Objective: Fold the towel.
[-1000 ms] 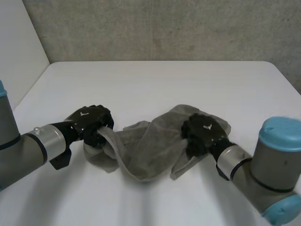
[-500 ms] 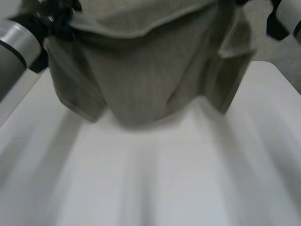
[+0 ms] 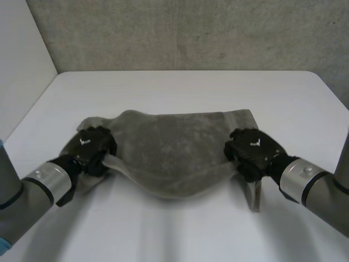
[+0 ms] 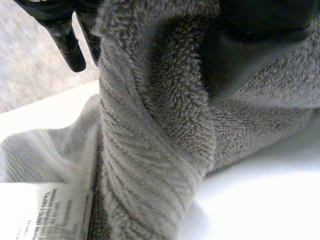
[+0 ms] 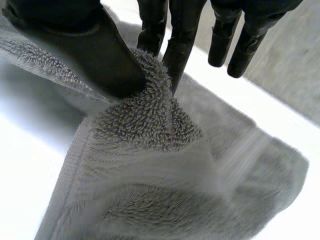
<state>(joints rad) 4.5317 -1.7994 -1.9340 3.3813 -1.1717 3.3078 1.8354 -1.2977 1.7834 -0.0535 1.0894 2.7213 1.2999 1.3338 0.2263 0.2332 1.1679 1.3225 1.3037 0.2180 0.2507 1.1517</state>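
Head view: towel (image 3: 169, 144), earlier raised, now spreads across the table (image 3: 180, 87); left hand (image 3: 90, 148) and right hand (image 3: 252, 153) clutch its ends.

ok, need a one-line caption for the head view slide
Left hand and right hand grip opposite ends of a grey towel spread over the white table.

Print on towel (image 4: 150, 150) label (image 4: 42, 215) blurred, unreadable. Folds cover most of left hand (image 4: 265, 12), cut off by frame edge.

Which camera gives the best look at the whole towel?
The head view: the whole towel spreads between the left hand and right hand. The wrist views give close looks at the bunched cloth each hand pinches.
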